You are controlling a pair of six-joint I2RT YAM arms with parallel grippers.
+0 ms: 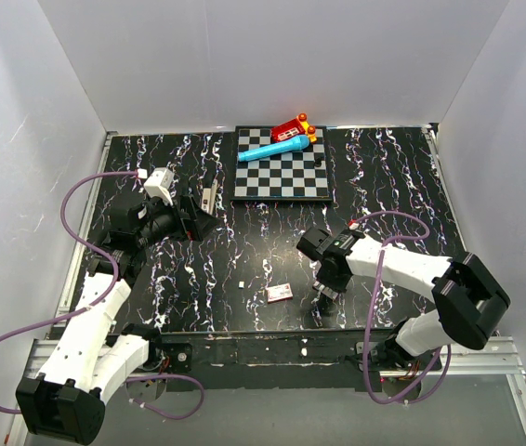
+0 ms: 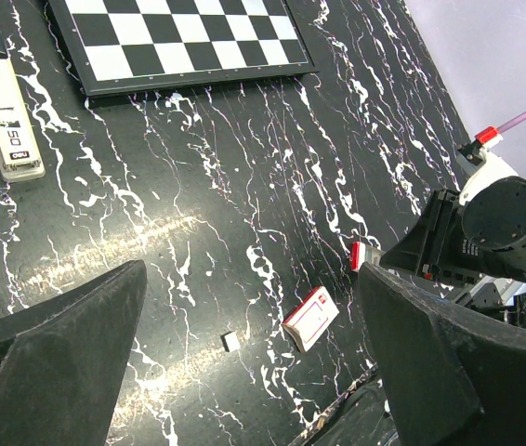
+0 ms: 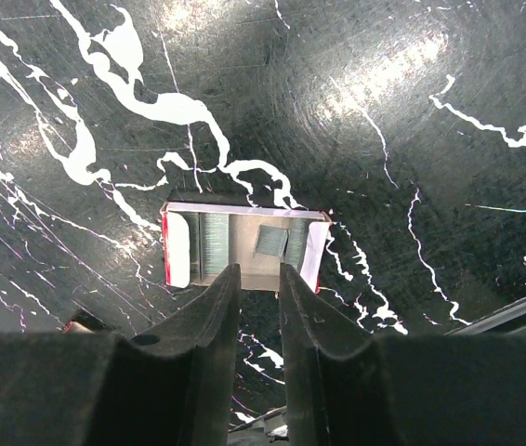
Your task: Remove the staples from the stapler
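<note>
The stapler (image 1: 209, 197) lies on the black marbled table left of the chessboard; in the left wrist view it (image 2: 5, 111) is at the top left, its pale metal strip facing up. My left gripper (image 1: 198, 221) is just in front of it, wide open and empty (image 2: 254, 372). My right gripper (image 1: 322, 299) hovers near the table's front edge. Its fingers stand a narrow gap apart with nothing between them (image 3: 259, 271). Just beyond its tips is an open red-and-white tray (image 3: 181, 251) holding staple strips (image 3: 270, 240).
A small pink-and-white box (image 1: 279, 293) lies left of the right gripper and also shows in the left wrist view (image 2: 311, 319), with a tiny white piece (image 2: 231, 342) beside it. A chessboard (image 1: 282, 167) at the back carries a blue marker (image 1: 277, 147) and a red toy (image 1: 294, 128).
</note>
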